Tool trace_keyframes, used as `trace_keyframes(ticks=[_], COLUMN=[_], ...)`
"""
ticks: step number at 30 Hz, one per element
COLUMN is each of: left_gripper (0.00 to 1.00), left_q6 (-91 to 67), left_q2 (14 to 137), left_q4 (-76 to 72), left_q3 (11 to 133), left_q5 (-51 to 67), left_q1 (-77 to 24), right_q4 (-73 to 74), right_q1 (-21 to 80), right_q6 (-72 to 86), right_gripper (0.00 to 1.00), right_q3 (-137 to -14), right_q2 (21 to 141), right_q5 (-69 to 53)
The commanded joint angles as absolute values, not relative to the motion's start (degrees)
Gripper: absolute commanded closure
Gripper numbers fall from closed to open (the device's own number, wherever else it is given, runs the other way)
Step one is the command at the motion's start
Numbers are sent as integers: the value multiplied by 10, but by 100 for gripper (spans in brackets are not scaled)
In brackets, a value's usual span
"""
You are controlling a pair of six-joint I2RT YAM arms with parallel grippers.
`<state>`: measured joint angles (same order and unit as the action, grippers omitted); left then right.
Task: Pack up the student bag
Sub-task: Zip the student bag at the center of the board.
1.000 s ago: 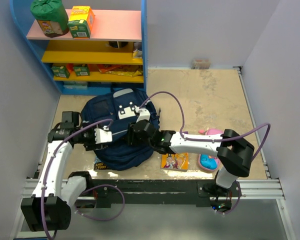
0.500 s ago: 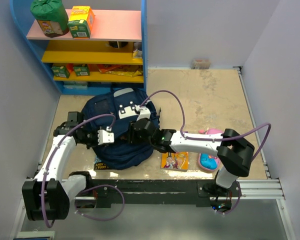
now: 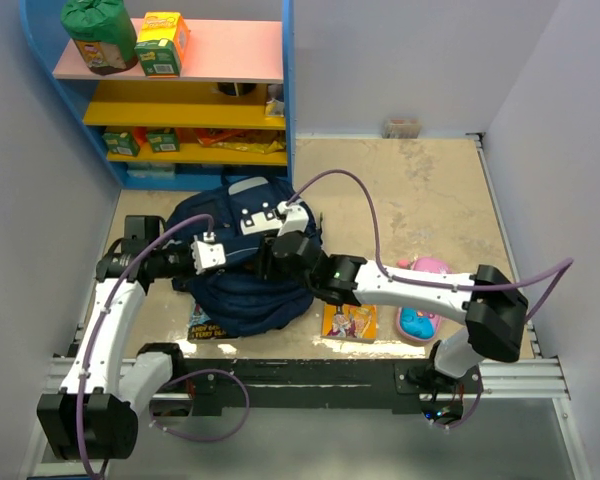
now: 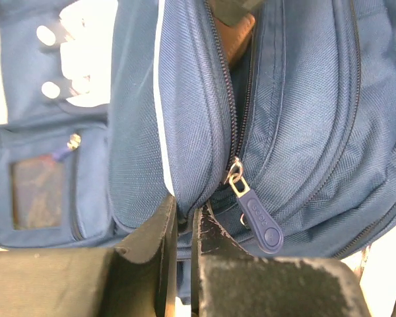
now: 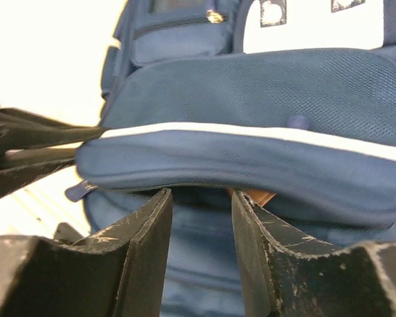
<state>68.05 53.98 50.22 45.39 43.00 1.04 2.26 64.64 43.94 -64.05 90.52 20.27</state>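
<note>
The student bag (image 3: 242, 290), navy with a white patch (image 3: 259, 220), lies on the floor between both arms. My left gripper (image 3: 228, 258) is shut on the bag's fabric edge (image 4: 185, 191) beside the zipper, just left of the blue zip pull (image 4: 259, 214). The main zipper gapes, and a brown thing (image 4: 241, 30) shows inside. In the right wrist view my right gripper (image 5: 201, 198) stands open with its tips at the mouth under the flap with the light stripe (image 5: 264, 135). The bag's navy fabric shows between its fingers.
A blue-framed shelf (image 3: 180, 65) with a green pouch (image 3: 100, 32) and a yellow box (image 3: 164, 42) stands at the back left. A picture book (image 3: 350, 322), a pink pencil case (image 3: 427, 266) and a blue item (image 3: 416, 322) lie right of the bag. Another book (image 3: 199, 326) pokes out under it.
My left gripper has closed on the bag's edge and drawn it up and toward the back. The right arm has swung a little, its gripper staying at the opening.
</note>
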Motion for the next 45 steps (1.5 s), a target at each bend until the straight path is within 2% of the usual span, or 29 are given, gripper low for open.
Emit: trace_keyframes(ticks=[1,6,7,10,12,24,29,36,45], left_gripper=[100,100,100,100,100,100,100,100,100], left_q6=[633,646,649,654,654,744,744,737,787], left_q2=[517,525,526,529,533,571,578,577,577], left_q4=[434,454,459,462,464,564,566,573,637], left_q3=[490,490,491,491,493,490,491,496,498], left_q5=[551,546,548,559,571,594,597,613,621], left_q1=[4,4,4,4,4,-10,-11,-11,-11], right_q4=[54,99,111,134,126,33,47,30,2], right_q1=[707,783,790,816,825,833,833,832,831], right_q6=[451,490,497,508,517,501,496,507,532], right_gripper=[53,51,45,37,35,44,44,46,53], right_q3=[-661,-678,-683,-687,-679,-716,-750,-733,-692], right_q2=[864,885,889,885,878,895,946,967,960], right_q5=[287,329,339,370,378,393,366,351,403])
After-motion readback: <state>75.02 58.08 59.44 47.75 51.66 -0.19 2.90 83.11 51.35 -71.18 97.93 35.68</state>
